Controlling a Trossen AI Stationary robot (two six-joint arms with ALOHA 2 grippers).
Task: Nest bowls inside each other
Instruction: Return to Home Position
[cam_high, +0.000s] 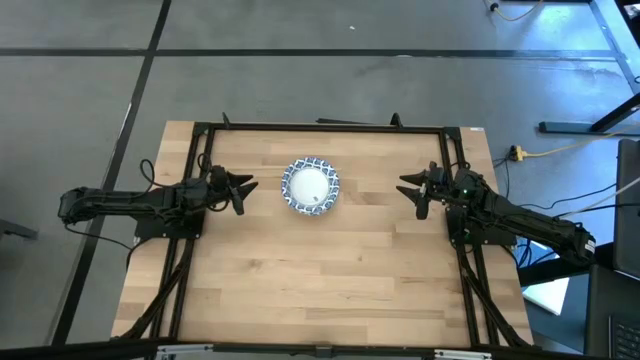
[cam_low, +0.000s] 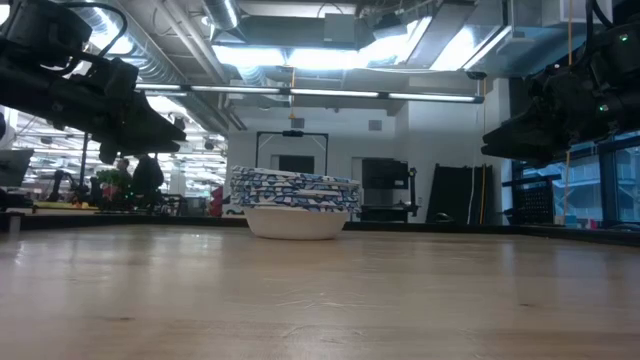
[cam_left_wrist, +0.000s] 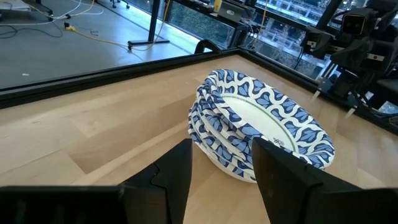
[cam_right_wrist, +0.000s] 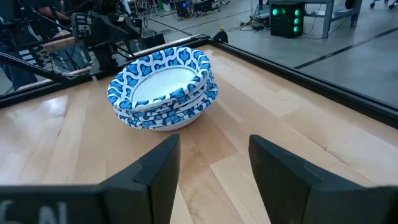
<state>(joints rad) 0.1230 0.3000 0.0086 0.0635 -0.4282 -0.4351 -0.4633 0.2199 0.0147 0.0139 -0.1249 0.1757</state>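
Centrally, toward the far side of the tabletop (cam_high: 330, 280), the bowls (cam_high: 311, 186) sit nested in one pile, white inside with blue-and-white patterned rims. The pile is not quite even: the top bowl (cam_left_wrist: 267, 118) leans a little, and the rims below it show as offset layers. No loose bowl is visible elsewhere, so the nesting looks finished.

The bowls appear thin-walled, stiff and probably light, with a smooth surface that could slip in a grip. Nested together they will likely move as one if lifted low, but a nudge at the top could shift the upper ones. The wide rim is the natural hold, one finger inside and one outside.

The left end effector (cam_high: 240, 190) hovers clear of the pile on its left, fingers apart and holding nothing. The right end effector (cam_high: 408, 190) hovers farther off on the right, also spread and empty.
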